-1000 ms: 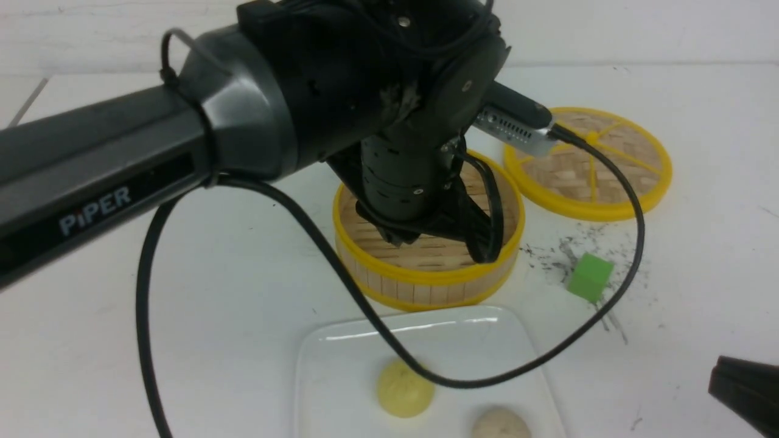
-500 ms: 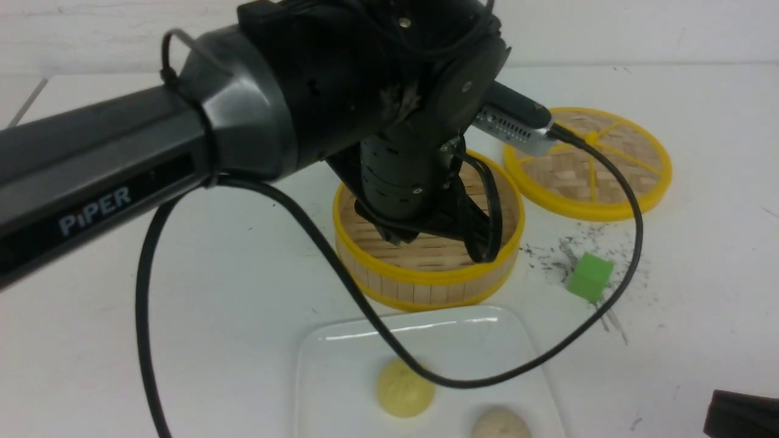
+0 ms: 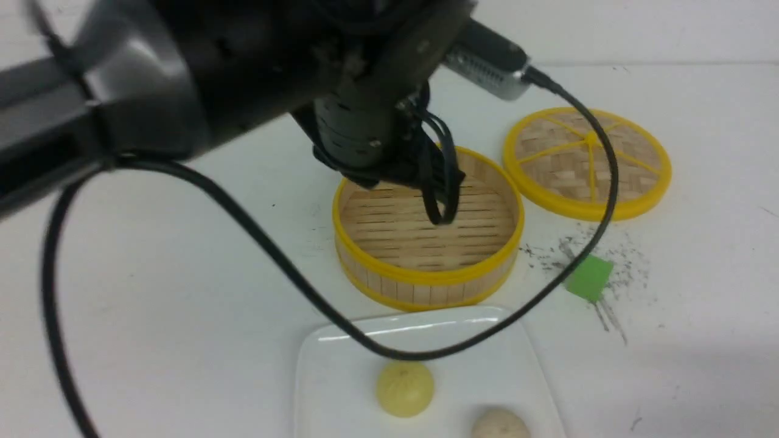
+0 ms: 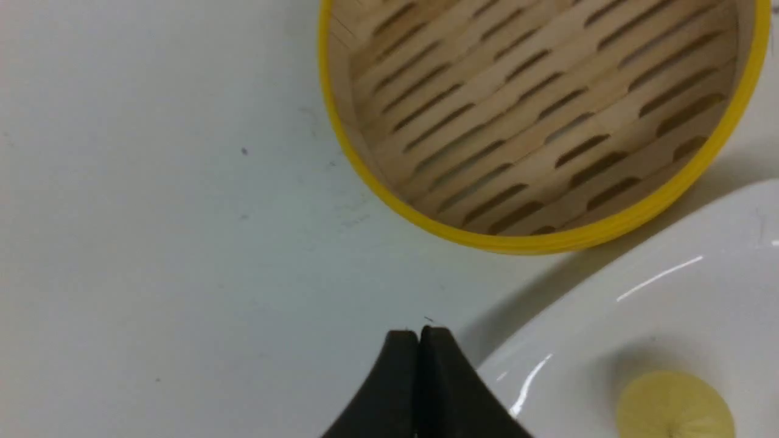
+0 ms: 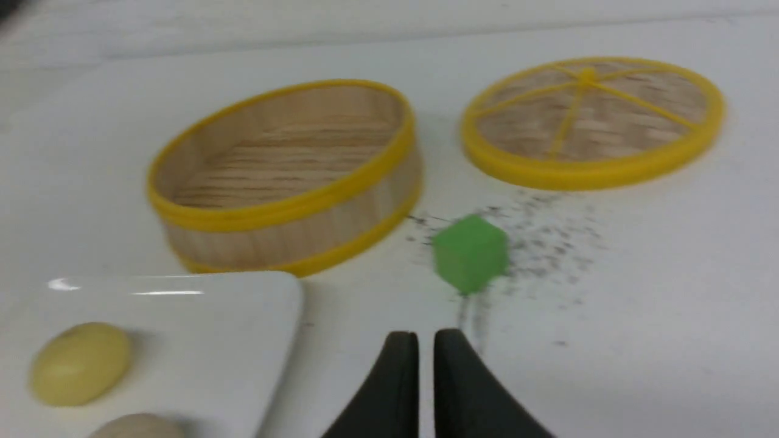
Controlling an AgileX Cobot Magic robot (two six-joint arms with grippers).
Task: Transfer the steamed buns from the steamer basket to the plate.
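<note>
Front cam: mounted on the robot's side between the arms, aimed forward and down at the table (image 3: 152, 292). I note the left arm (image 3: 152, 91) sits very near the lens and blocks the upper left.

Left wrist cam: close in, looking almost straight down past the left gripper (image 4: 419, 331) onto part of the steamer basket (image 4: 548, 243) and a plate (image 4: 669, 304) corner.

Right wrist cam: low, shallow angle across the table, with the right gripper (image 5: 426, 334) at the frame edge.

Overlap: I find the steamer basket, plate and yellow bun (image 3: 405, 389) in all three views. The woven disc (image 3: 587, 161) and green cube (image 3: 589, 278) show only in front and right wrist.

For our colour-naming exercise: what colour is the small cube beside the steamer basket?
Bright green; the cube shows best in the right wrist view.
</note>
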